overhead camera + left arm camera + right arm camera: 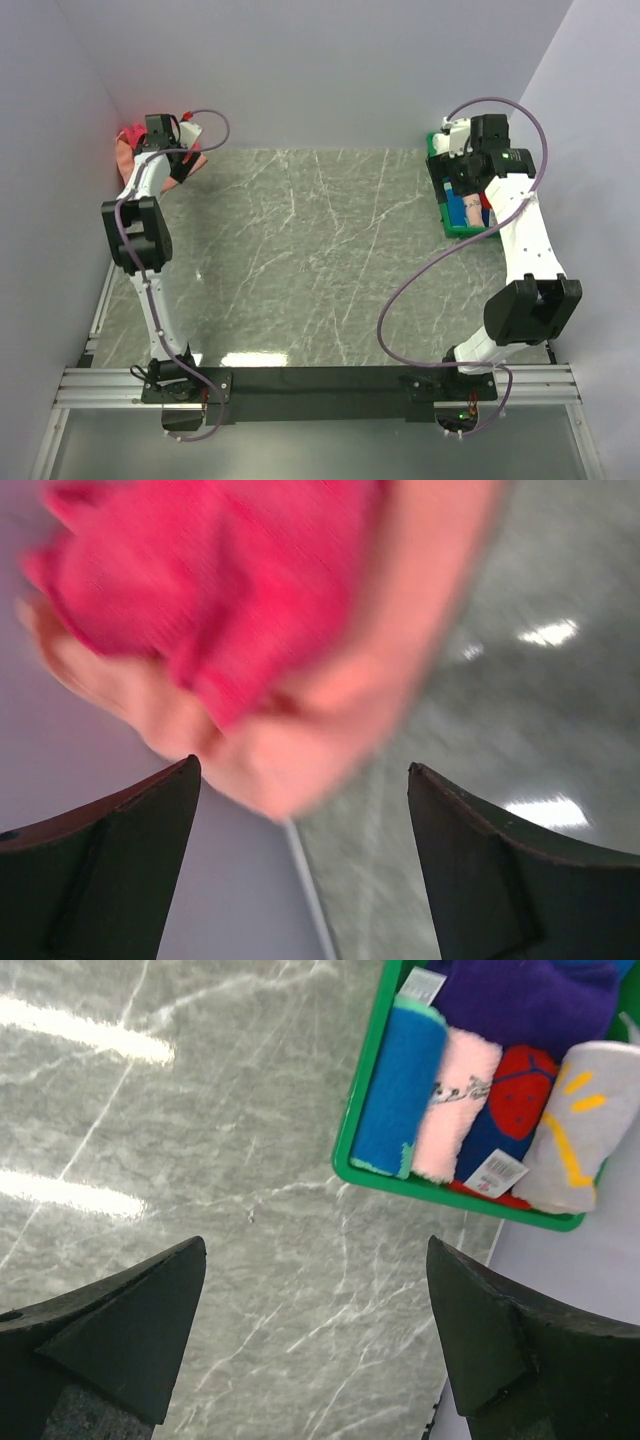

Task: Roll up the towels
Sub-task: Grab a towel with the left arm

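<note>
Left gripper (300, 770) open, nothing between the fingers, at the desk's (320, 260) far-left corner over a crumpled pile: red towel (200, 570) on a peach towel (300, 750), both blurred. Right gripper (315, 1245) open and empty above bare desk near the far-right corner, just beside the green bin (356, 1080). The bin holds rolled towels: blue (395, 1085), pink (455, 1105), grey (575, 1130).

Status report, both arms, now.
Left gripper jaws open, empty, at bunched red towel, far-left corner. Right gripper jaws open, empty, beside green tray of rolled towels. Nothing in the way.
</note>
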Available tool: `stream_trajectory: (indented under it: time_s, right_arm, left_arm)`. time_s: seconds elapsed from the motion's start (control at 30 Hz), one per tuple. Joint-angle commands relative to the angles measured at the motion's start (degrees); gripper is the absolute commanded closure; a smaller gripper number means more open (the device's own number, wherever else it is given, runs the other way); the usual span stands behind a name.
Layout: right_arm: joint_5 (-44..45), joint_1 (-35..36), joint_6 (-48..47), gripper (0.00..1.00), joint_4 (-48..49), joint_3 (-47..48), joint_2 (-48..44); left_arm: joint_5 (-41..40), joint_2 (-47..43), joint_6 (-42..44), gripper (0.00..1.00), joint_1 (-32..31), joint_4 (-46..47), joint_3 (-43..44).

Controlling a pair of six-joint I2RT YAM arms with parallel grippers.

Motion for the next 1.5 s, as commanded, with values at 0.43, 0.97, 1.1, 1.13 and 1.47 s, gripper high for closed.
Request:
stream_trajectory:
  time_s: [0.43,0.97,1.1,1.13,1.47]
  right_arm:
    - [1.97,-0.01,0.21,0.01,-1.36,-4.68,-3.71]
    - [0.93,-0.01,0.83,0.00,-2.59,-3.45,-6.87]
    - [-1.09,-0.01,1.18,0.00,-1.98,-3.80,-7.66]
    - [-1.62,-0.01,1.35,0.00,-1.80,-4.07,-7.75]
    - [-11.63,-0.10,0.13,0.00,-2.67,-7.67,-9.25]
  left_arm:
    - [-8.35,22.13,15.64,0.19,3.37,25.21,19.23]
    - [0.95,3.45,7.77,1.00,5.13,30.62,21.87]
    - [13.15,-8.34,2.90,1.00,4.43,17.34,18.20]
    - [17.18,-13.32,2.64,1.00,3.99,14.62,16.70]
    - [41.26,-33.84,-11.92,1.00,-2.86,-13.17,5.09]
